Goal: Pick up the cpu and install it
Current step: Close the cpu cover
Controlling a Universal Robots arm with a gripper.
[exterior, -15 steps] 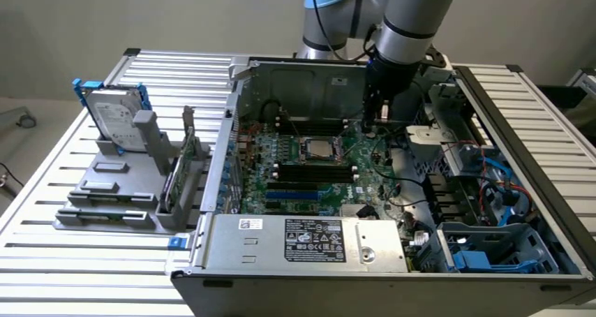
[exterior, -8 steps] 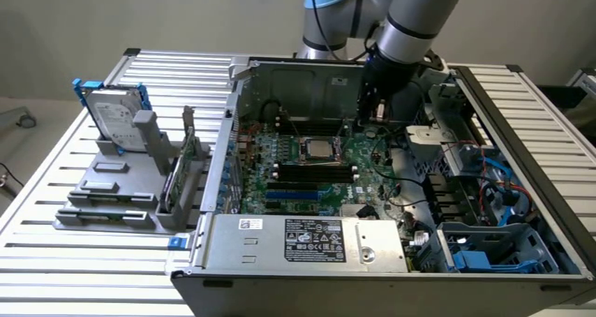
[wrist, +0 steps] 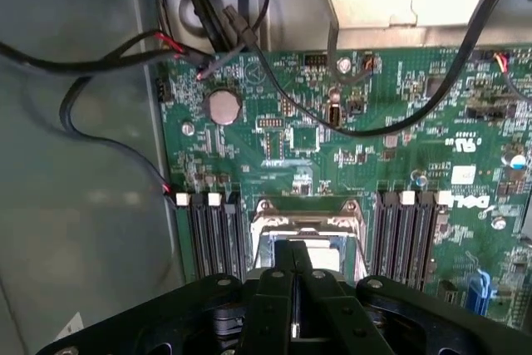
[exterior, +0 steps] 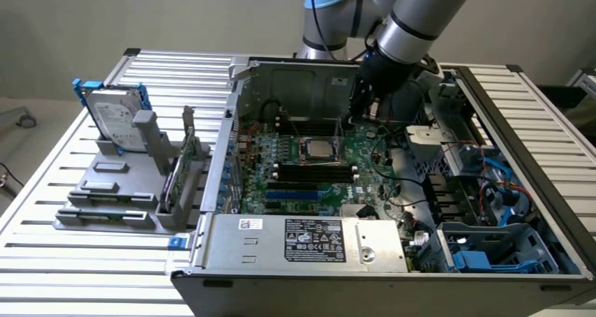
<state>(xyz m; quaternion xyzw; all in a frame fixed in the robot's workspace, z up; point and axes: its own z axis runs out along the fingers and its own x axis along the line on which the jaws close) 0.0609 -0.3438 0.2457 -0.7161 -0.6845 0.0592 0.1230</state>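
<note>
silver-grey metal faces up from the socket (wrist: 274,224) at the middle of the green motherboard (exterior: 373,174), where the cpu (exterior: 319,148) lies flat inside the open computer case (exterior: 289,79) on the slatted table (exterior: 56,261). the gripper (exterior: 358,121) hangs close over the socket, its fingers clenched together with nothing seen between them; no contact with the chip can be made out.

the chip is square, so it has no real long axis. its top points straight up and its edges run parallel with the black memory slots (exterior: 315,172) flanking the socket. whether its corner mark matches the socket's cannot be told, nor whether the socket's metal frame is latched down over it.

the risks, judged from this moment, all sit close to the socket. a clenched gripper this near could clip the metal frame, or drag across the chip's top if it travels sideways before lifting clear. that would shift the cpu on the fine contacts beneath it. a chip resting slightly askew in the socket would bend those contacts under any downward press. black cables (wrist: 416,114) loop over the board near the socket, and a careless sweep of the arm could snag them or tug a plug loose.
</note>
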